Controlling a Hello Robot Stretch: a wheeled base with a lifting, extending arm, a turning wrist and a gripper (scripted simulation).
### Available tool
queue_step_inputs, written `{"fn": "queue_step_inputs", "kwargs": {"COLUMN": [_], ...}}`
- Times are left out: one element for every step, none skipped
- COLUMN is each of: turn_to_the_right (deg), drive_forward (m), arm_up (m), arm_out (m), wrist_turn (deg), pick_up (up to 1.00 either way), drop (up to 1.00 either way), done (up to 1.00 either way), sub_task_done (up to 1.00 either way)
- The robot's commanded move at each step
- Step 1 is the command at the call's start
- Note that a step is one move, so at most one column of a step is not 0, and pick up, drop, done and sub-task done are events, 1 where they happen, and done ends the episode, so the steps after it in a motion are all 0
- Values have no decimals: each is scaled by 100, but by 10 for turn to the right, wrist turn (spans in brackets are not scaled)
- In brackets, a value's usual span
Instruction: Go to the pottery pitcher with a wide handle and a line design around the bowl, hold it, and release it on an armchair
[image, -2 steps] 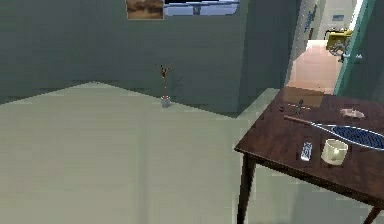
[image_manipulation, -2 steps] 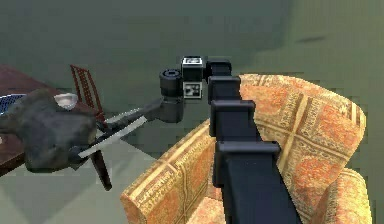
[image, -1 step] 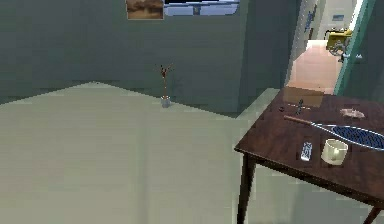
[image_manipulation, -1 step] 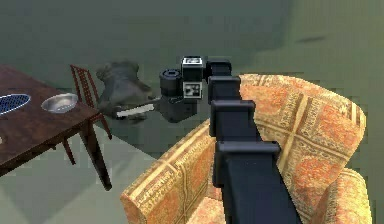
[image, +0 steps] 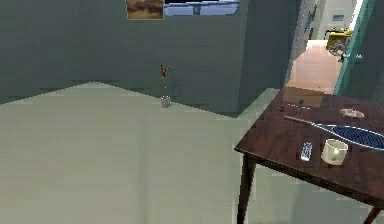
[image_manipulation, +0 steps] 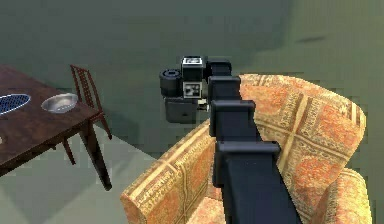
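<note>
Dark lump (image_manipulation: 184, 112) at the arm's end, against grey wall. It is the gripper itself, not the pitcher. The gripper holds nothing that can be seen; cannot tell how its fingers are set.

Armchair (image_manipulation: 300, 110) lies below the lump and toward the arm side view's right. The arm (image_manipulation: 240, 150) runs across the chair's cushions. Whether the lump hangs over the seat or past its rim cannot be told. My judgement: the release turns on bringing the gripper over the seat.

Armchair is padded and rounded, in orange patterned cloth. At the view's left stand a dark wooden table (image_manipulation: 40, 125) with a grey bowl (image_manipulation: 60, 102) on it, and a slat-back chair (image_manipulation: 88, 90) just beside the table.
</note>
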Motion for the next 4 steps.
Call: {"fn": "queue_step_inputs", "kwargs": {"turn_to_the_right": [0,0,0,0], "drive_forward": [0,0,0,0], "arm_up": [0,0,-38,-32], "arm_out": [0,0,0,0], "wrist_turn": [450,60,0,0], "pick_up": [0,0,0,0], "drop": [0,0,0,0], "done": [0,0,0,0], "sub_task_done": [0,0,0,0]}}
